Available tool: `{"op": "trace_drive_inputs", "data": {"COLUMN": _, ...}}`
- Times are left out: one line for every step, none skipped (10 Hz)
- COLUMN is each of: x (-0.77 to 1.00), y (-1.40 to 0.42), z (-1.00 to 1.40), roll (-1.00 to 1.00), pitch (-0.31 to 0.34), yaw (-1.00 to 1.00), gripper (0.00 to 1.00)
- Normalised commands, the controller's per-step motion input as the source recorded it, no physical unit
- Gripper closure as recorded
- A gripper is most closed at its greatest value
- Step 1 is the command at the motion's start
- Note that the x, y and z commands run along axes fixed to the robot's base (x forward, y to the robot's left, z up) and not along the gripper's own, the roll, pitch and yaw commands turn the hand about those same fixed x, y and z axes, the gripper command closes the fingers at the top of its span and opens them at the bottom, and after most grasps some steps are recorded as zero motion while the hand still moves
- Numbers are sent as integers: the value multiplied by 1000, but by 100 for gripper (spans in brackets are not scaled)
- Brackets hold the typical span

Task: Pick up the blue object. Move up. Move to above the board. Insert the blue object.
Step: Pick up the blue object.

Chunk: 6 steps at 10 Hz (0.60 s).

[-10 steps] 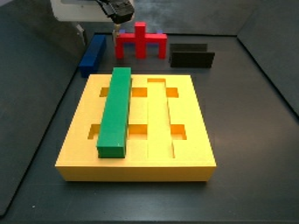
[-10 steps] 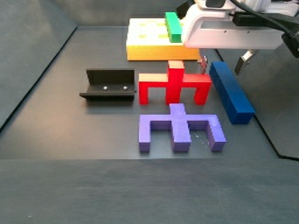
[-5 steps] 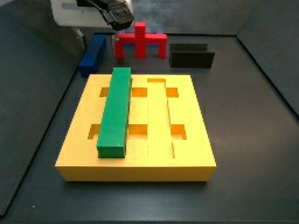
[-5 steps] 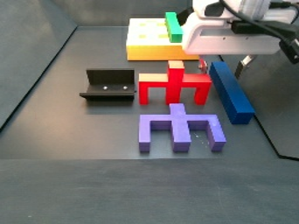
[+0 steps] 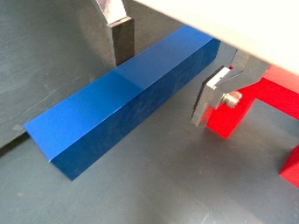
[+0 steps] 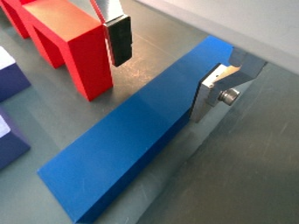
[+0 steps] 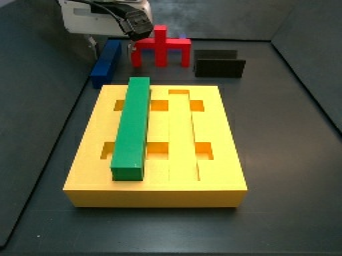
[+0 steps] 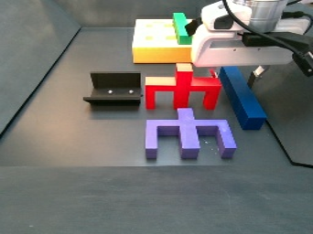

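The blue object [image 5: 128,101] is a long dark blue bar lying flat on the floor; it also shows in a wrist view [image 6: 140,131] and in both side views [image 7: 104,66] [image 8: 243,99]. My gripper [image 5: 163,70] [image 6: 163,66] is open and low over the middle of it, with one finger on each long side. In the side views the gripper [image 7: 107,46] [image 8: 239,73] hangs over the bar's middle. The yellow board [image 7: 160,195] [image 8: 152,38] carries a green bar [image 7: 131,125] in one groove.
A red branched block [image 8: 184,89] [image 6: 70,44] stands right beside the blue bar. A purple branched block [image 8: 186,132] lies past it. The black fixture [image 8: 113,89] [image 7: 221,66] stands apart. Grey walls enclose the floor.
My gripper has come down and shifted over the blue bar, so its fingers now straddle it. The bar and the other pieces have not moved.
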Motion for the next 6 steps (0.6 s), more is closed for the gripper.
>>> {"op": "trace_drive_inputs", "data": {"x": 37, "y": 0, "z": -129, "roll": 204, "pitch": 49, "yaw": -11, "gripper": 0}}
{"op": "trace_drive_inputs", "data": {"x": 0, "y": 0, "z": -9, "roll": 183, "pitch": 56, "yaw": -11, "gripper": 0}}
{"op": "trace_drive_inputs", "data": {"x": 0, "y": 0, "z": -74, "roll": 197, "pitch": 30, "yaw": 0, "gripper": 0}}
{"op": "trace_drive_inputs", "data": {"x": 0, "y": 0, "z": -166, "roll": 219, "pitch": 23, "yaw": 0, "gripper": 0}}
{"op": "trace_drive_inputs", "data": {"x": 0, "y": 0, "z": -186, "roll": 217, "pitch": 17, "yaw": 0, "gripper": 0}}
{"op": "trace_drive_inputs", "data": {"x": 0, "y": -29, "z": -197, "roll": 241, "pitch": 17, "yaw": -34, "gripper": 0}}
